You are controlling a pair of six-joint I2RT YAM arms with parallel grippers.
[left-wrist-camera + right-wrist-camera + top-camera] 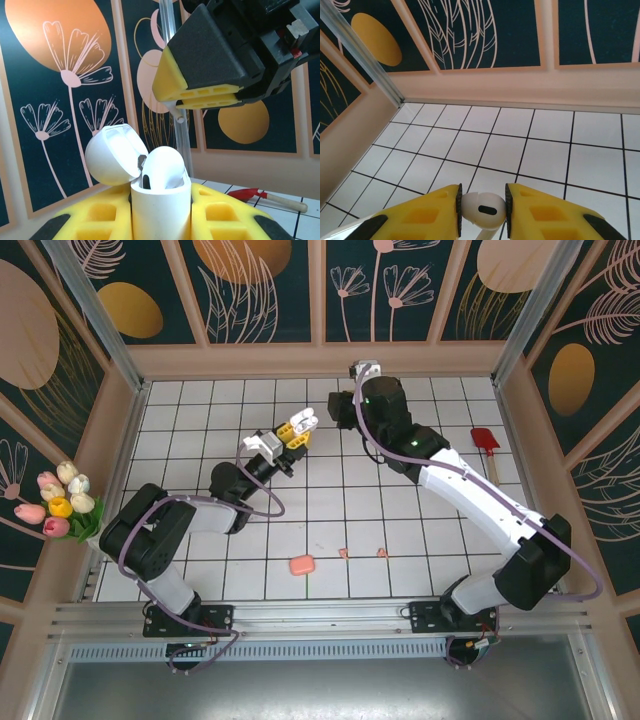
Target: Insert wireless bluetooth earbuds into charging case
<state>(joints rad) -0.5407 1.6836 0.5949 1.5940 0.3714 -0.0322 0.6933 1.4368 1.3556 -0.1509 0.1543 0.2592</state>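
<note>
My left gripper [296,428] is shut on a white charging case [160,215], held upright with its lid [112,155] flipped open to the left. One white earbud [162,167] sits in the case, head sticking out. My right gripper [482,206] is shut on the second white earbud [481,210], pinched by its head between the pads. In the left wrist view the right gripper [172,102] hangs just above and right of the case, the earbud's stem [180,116] pointing down. Two salmon-pink earbuds [344,553] [382,552] lie on the tiles near the front, beside a pink case [301,565].
A red spatula [485,440] lies on the tiles at the right. A bunch of tulips [60,502] rests on the left wall. Patterned walls enclose the tiled floor on three sides.
</note>
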